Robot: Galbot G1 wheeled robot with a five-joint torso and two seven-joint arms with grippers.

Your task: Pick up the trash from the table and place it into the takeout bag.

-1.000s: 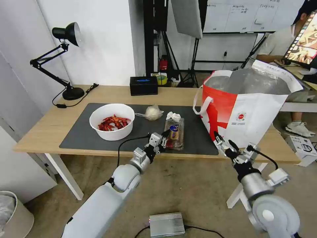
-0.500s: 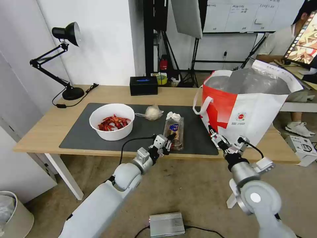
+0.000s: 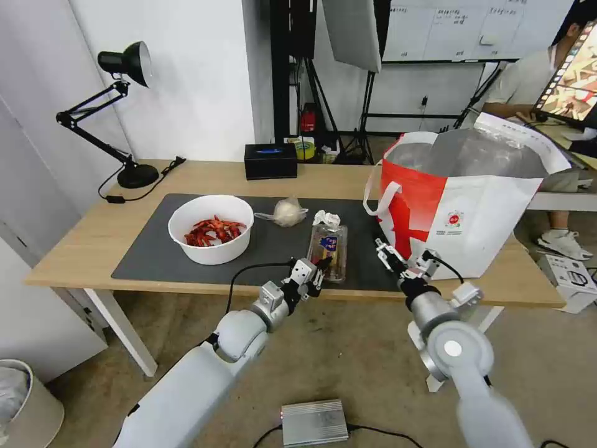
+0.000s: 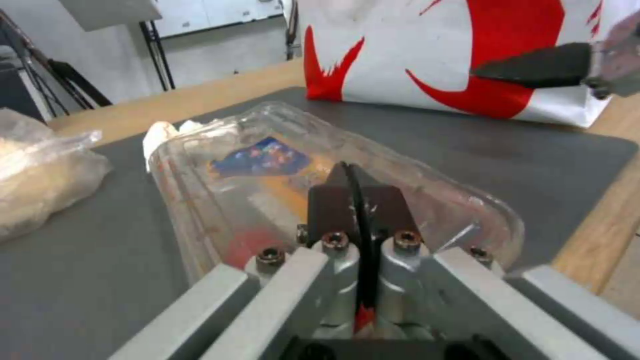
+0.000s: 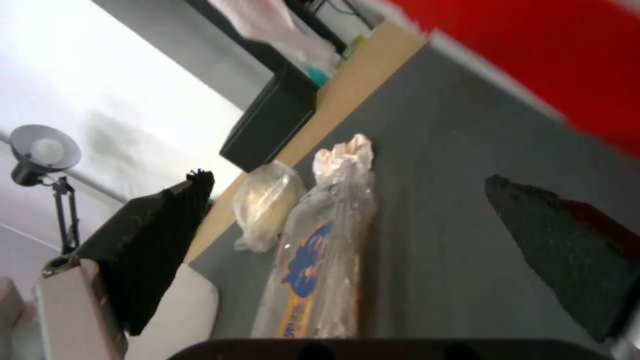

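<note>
On the table's (image 3: 93, 236) grey mat (image 3: 155, 255) stand a white bowl of red crayfish shells (image 3: 211, 230), a knotted clear bag (image 3: 287, 211), a crumpled tissue (image 3: 326, 218) and a clear clamshell box (image 3: 328, 246). The red-and-white takeout bag (image 3: 460, 205) stands open at the mat's right end. My left gripper (image 3: 319, 267) is shut at the box's near end; in the left wrist view its closed tips (image 4: 353, 185) sit just over the box (image 4: 267, 165), holding nothing. My right gripper (image 3: 388, 255) is open between box and bag, its fingers (image 5: 153, 240) wide apart and facing the box (image 5: 320, 250).
A black desk lamp (image 3: 124, 62) and a small black box (image 3: 270, 160) stand along the table's far edge. A silver unit (image 3: 314, 422) lies on the floor in front of me, and a white bin (image 3: 25, 398) stands at the lower left.
My right gripper has swung left from in front of the takeout bag to beside the clamshell box. The left gripper has drifted slightly right along the box's near end.
</note>
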